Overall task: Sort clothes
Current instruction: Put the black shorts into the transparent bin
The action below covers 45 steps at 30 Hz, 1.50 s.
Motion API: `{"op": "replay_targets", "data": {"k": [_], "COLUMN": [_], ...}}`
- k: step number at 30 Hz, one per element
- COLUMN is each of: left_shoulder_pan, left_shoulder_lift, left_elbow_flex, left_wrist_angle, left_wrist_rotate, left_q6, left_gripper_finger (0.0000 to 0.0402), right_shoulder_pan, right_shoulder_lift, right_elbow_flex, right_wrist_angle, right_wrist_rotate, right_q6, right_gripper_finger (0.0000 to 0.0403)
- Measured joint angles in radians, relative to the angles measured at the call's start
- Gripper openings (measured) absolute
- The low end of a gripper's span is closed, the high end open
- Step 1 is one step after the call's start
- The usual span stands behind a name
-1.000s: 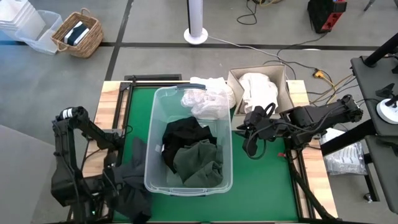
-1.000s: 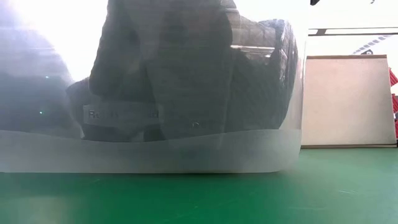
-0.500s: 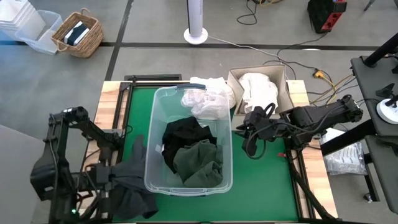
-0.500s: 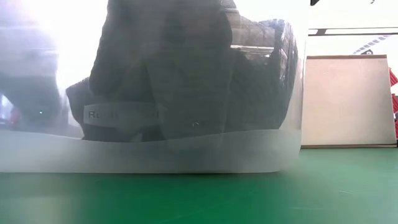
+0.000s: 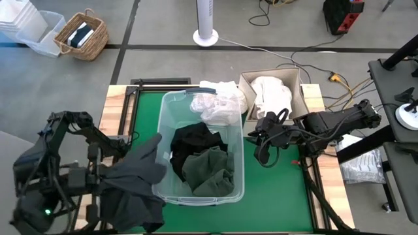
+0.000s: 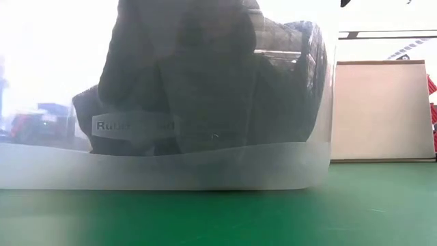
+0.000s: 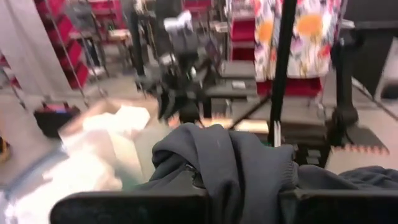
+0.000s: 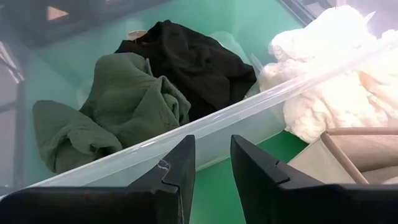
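Observation:
A dark grey garment (image 5: 134,179) is bunched up at the table's near left, with my left gripper (image 5: 104,177) shut on it; the left wrist view shows it heaped (image 7: 230,155) over the fingers. A clear plastic tub (image 5: 196,199) at mid-table holds a black garment (image 5: 192,139), a dark green one (image 5: 210,171) and a white one (image 5: 215,108). More white clothes (image 5: 271,94) lie in the cardboard box (image 5: 243,88). My right gripper (image 5: 256,134) hovers just right of the tub, open (image 8: 211,168) with nothing between its fingers. My left gripper holds a bunched fold of the dark grey garment (image 7: 239,180), several layers thick, which hides the fingers. It comes at the garment about level, from the table's left side. The cloth hangs slack below and around the gripper, one flap (image 5: 151,147) reaching the tub's left rim.
In the low view the tub's wall (image 6: 205,171) fills most of the picture, dark clothes showing through it, with the box (image 6: 382,113) to its right. Green mat (image 5: 274,189) lies bare to the right of the tub. White cloth (image 5: 222,88) spills over the tub's far rim.
My left gripper has risen at the table's near left and tipped up from pointing down to about level, still shut. The dark grey garment has come up with it and now spreads higher, its flap reaching the tub's left rim.

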<state>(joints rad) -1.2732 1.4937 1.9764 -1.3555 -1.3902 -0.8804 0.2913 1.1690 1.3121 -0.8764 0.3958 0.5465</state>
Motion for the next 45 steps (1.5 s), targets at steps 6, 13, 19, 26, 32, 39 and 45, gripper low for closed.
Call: {"op": "replay_targets", "data": {"k": [6,13,19,26,32,39,45], "left_shoulder_pan": [0.002,0.038,0.139,0.267,0.4,0.593,0.752], "left_shoulder_lift": [0.0,0.0,0.0,-0.001,-0.001,-0.001,-0.001], "left_elbow_flex": [0.113,0.224,0.273,0.317,0.334,0.335,0.335], "left_wrist_angle": [0.152,0.435,0.754,0.955,0.975,1.104,1.184], "left_wrist_rotate": [-0.094,-0.131,-0.069,0.142,0.301,0.447,0.487], "left_q6": [0.267,0.667,1.065,1.33,1.341,1.394,1.491], "left_gripper_finger": [0.0,0.0,0.0,0.0,0.0,0.0,0.0], "right_shoulder_pan": [0.0,0.0,0.0,-0.001,-0.001,-0.001,-0.001], "right_shoulder_lift": [0.0,-0.005,-0.034,-0.083,-0.119,-0.135,-0.134], "right_elbow_flex": [0.0,0.0,0.0,0.0,-0.004,-0.005,-0.007], "right_wrist_angle": [0.0,-0.004,-0.035,-0.168,-0.225,-0.224,-0.223], "right_wrist_rotate": [0.0,0.0,0.006,0.065,0.103,0.109,0.13], "right_q6": [-0.014,-0.037,-0.041,0.023,0.056,0.048,0.045], "right_gripper_finger": [0.0086,0.0078,0.0068,0.0048,0.0036,0.0033,0.0033]}}
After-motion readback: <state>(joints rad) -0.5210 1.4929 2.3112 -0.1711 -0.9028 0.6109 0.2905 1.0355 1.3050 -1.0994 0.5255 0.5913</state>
